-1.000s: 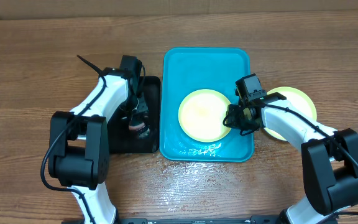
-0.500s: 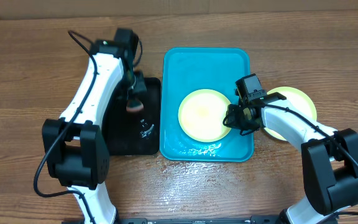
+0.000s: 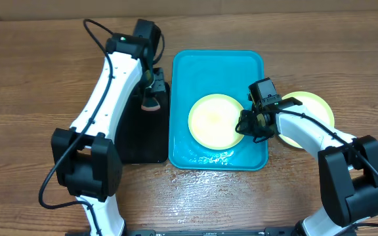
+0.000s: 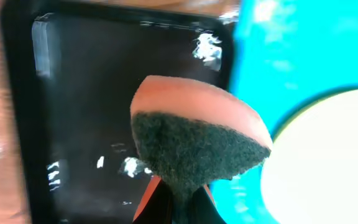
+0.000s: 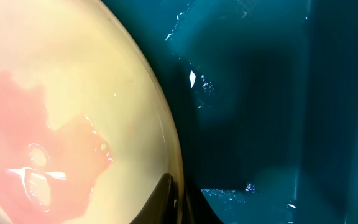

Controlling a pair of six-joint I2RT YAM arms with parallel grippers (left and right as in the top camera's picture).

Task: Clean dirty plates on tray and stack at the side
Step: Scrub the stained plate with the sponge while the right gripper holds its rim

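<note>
- Starting at your left, the black tray (image 3: 131, 141) sits on the wooden surface (image 3: 31, 78), just beside the turquoise tray's left edge.
- Your left fingers (image 4: 182, 208) are pinched tight on the sponge (image 4: 197, 143), which is orange-backed with a dark scouring face. It hangs over the far-right part of the black tray, close to the turquoise tray but not over any plate.
- The turquoise tray (image 3: 202, 65) holds one plate (image 3: 212, 121) in its middle, with water glinting along the tray's near rim.
- That plate shows a reddish smear (image 5: 36, 155) in the right wrist view, so count it as not yet scrubbed.
- Your right fingers (image 5: 165, 202) are closed on this plate's right rim, seemingly steadying it for the sponge.
- Right of the tray, the side plate (image 3: 315, 103) lies on the surface, partly under your right arm. You cannot tell how many are stacked there.
- Judging overall, you are past the early part: something is already set aside, and this one plate needs wiping and moving.
</note>
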